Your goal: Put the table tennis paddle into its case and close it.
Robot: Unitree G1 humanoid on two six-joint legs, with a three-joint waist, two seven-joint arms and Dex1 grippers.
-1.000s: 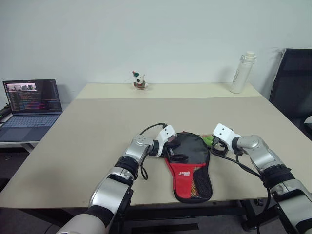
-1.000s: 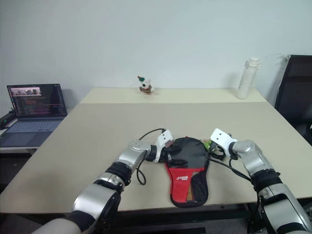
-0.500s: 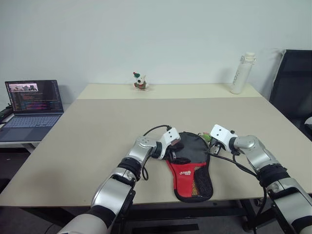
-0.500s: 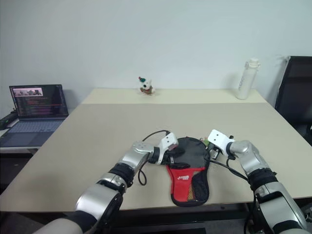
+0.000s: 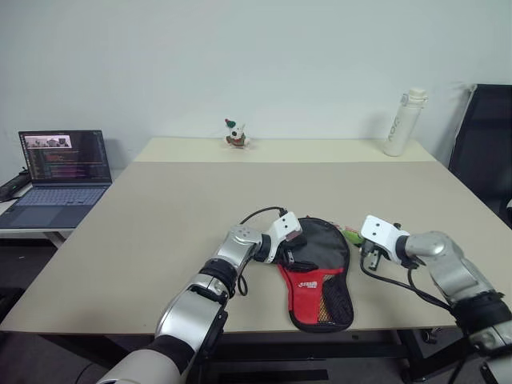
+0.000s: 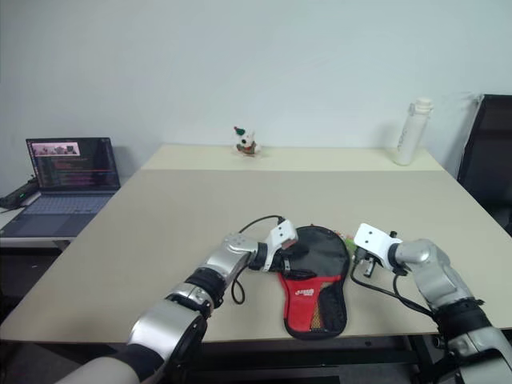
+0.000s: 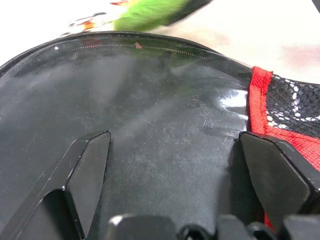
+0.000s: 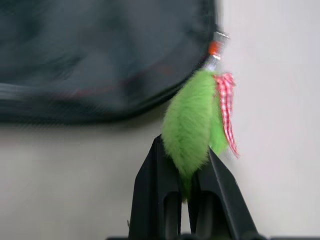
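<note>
Black and red fabric sits low and centre in the left eye view: the case (image 5: 318,276) lies flat on the table (image 5: 160,208) near its front edge, round black end toward the upper part of the frame, red mesh-pocket end toward the bottom. Its long axis runs almost straight up and down the picture, tilted slightly. No pale handle or bare rubber face of the table tennis paddle can be made out here, so my read is that it is already inside; that stays a judgement. The left gripper (image 5: 298,248) rests over the round end's left side, the right gripper (image 5: 370,254) just off its right edge.

The right eye view gives the same layout in the lower centre, with a laptop (image 6: 70,176) at far left and a white bottle (image 6: 413,132) at upper right.

Left wrist view: glossy black cover across the frame, jaws spread wide above it and gripping nothing, red mesh at the right edge.

Right wrist view: fingers pinched tight on the fuzzy green charm (image 8: 190,130), its cord leading to the metal zip pull at the case's rim in the upper right. Whether the zip is fully run I cannot tell; closing looks like the step in hand.
</note>
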